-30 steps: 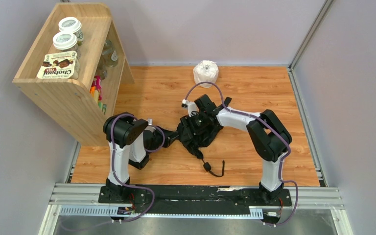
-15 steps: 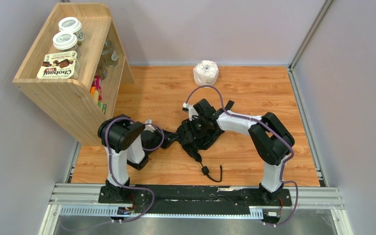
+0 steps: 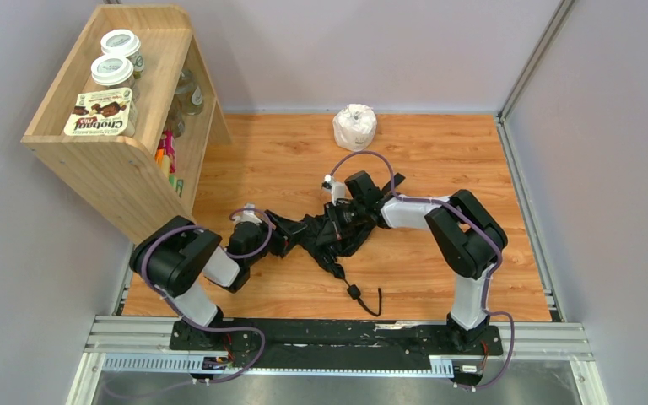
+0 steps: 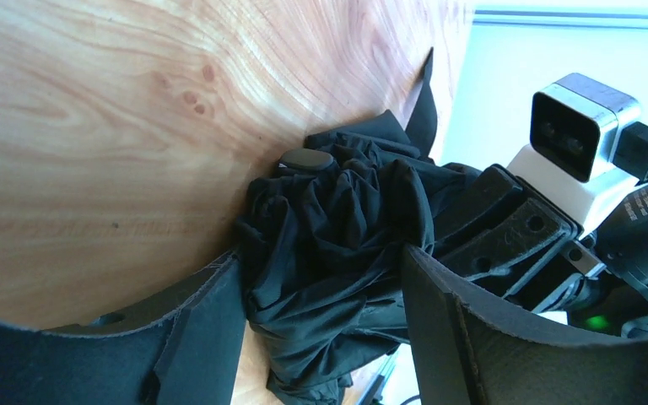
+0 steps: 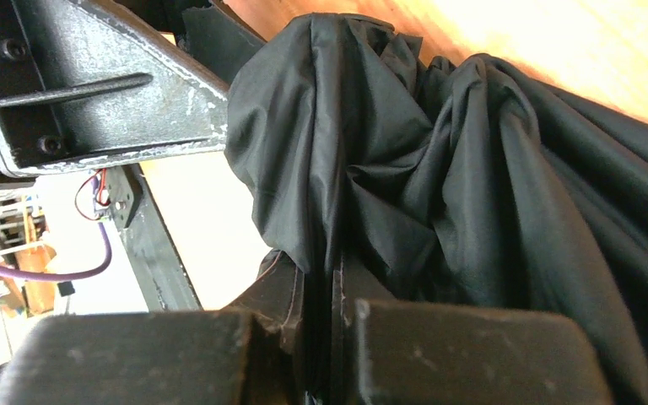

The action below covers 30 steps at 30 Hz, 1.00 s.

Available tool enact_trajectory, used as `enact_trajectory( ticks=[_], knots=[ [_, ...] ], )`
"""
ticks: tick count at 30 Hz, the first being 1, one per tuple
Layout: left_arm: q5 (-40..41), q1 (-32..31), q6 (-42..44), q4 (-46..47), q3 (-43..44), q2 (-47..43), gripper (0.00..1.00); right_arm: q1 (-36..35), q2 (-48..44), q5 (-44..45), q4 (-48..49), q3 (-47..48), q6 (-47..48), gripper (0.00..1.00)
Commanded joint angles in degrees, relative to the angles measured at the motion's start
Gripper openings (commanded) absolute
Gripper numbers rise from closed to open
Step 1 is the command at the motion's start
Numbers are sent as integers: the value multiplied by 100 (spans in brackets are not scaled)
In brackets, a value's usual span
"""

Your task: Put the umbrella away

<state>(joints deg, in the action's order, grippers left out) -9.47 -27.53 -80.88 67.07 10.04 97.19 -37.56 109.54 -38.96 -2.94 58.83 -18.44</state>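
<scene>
The umbrella [image 3: 331,234] lies crumpled on the wooden floor between the two arms, a bunch of black fabric. Its thin cord runs toward the near edge, with a small black knob [image 3: 354,291] on it. My left gripper [image 3: 288,240] stands open at the fabric's left end. In the left wrist view its fingers [image 4: 207,337] flank the bunched fabric [image 4: 329,245] on both sides. My right gripper [image 3: 348,218] is shut on a fold of the umbrella fabric [image 5: 439,169]; its pads [image 5: 291,304] pinch the cloth between them.
A wooden shelf [image 3: 114,160] with jars and a yogurt pack stands at the back left. A white paper roll [image 3: 354,125] sits by the back wall. Grey walls close in on both sides, and a metal rail [image 3: 346,337] runs along the near edge.
My right gripper has shut on the umbrella fabric. My left gripper has opened, and its arm has swung to the left. The fabric is now drawn out toward the left.
</scene>
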Motion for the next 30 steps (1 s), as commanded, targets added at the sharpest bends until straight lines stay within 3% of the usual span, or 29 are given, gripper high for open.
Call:
enact_trajectory(
  ticks=[1, 3, 6, 8, 13, 17, 20, 30],
  knots=[
    [-274, -24, -59, -1413, 15, -953, 72, 12, 788, 899, -901, -486, 666, 0],
    [-257, -33, -130, -2431, 137, -1604, 72, 82, 797, 864, -910, -495, 701, 0],
    [-90, -25, -104, -5685, 778, -2657, 73, 170, 797, 881, -962, -460, 745, 0],
    [76, -42, 2, -6519, 1087, -3167, 73, 205, 815, 846, -972, -434, 771, 0],
    [86, -77, -209, -6477, 1113, -3549, 74, 214, 797, 802, -1007, -363, 824, 0],
    [-168, -103, -191, -6680, 1596, -3032, 74, 214, 762, 758, -1103, -267, 868, 0],
    [-73, -139, -24, -7338, 2105, -2732, 75, 214, 701, 785, -1156, -223, 921, 0],
    [279, -358, 187, -7065, 2782, -1089, 76, 162, 648, 776, -1340, -126, 1140, 0]
  ],
)
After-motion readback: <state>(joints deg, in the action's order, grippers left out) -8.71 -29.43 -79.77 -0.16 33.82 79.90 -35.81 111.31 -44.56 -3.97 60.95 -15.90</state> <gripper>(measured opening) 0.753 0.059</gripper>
